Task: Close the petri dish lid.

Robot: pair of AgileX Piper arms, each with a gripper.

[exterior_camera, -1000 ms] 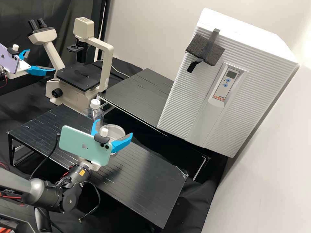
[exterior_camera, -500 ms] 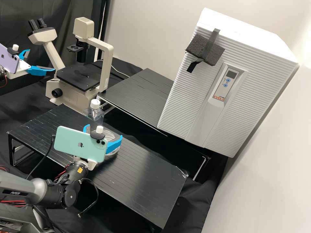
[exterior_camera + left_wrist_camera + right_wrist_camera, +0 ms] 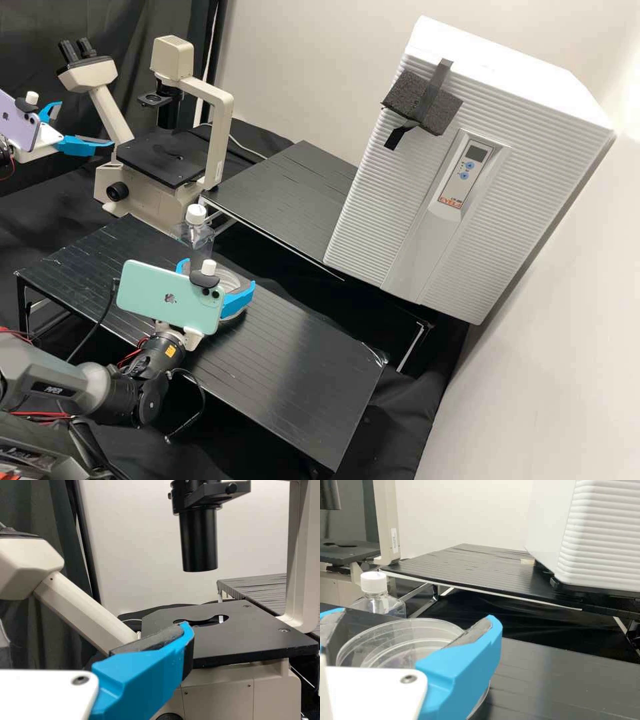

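Clear petri dish lid (image 3: 395, 645) clasped by the right gripper (image 3: 217, 273), with the fit onto its base (image 3: 482, 700) as the worry

Left of centre in the high view, the right gripper has its blue fingers on opposite sides of the lid and looks closed on its rim. The base sits lower, on the black counter (image 3: 300, 373), its edge showing past one finger; from these views the two do not look squarely stacked. I judge the step in hand to be lining up and seating the lid.

If it comes down off centre, one edge could ride on the base's wall and leave the lid tilted, or push the dish along the smooth top. Fingers set too low could catch the base, and an uneven release could drag the lid askew. Just behind stands the clear bottle (image 3: 197, 237), which a wide sideways correction might knock.

Farther out, at the upper left of the frame, the left gripper (image 3: 86, 123) is open and empty near the microscope (image 3: 173, 60).
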